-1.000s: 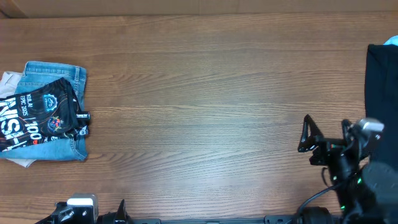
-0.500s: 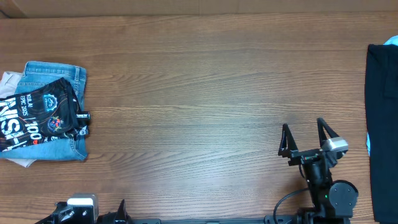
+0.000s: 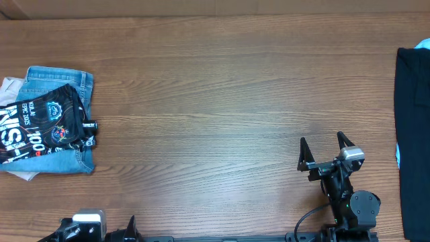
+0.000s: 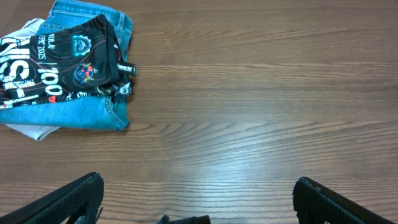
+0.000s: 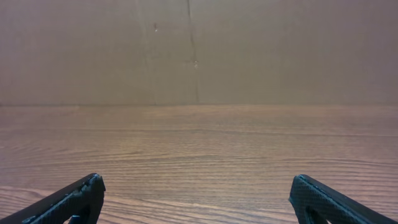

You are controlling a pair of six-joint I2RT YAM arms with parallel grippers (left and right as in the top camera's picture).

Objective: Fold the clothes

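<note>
The table under both claws is brown wood with fine grain lines, smooth and only a little shiny. The right claw has black fingers that look like dull, hard plastic, and the left claw looks the same. Ahead of the left claw, off to its left, the jersey is thin, smooth black cloth with printed letters. The jeans there are thicker, rougher blue denim, and the white cloth looks plain. Right of the right claw is a dark, soft-looking cloth. Ahead of that claw is a dull brown wall, like cardboard.
</note>
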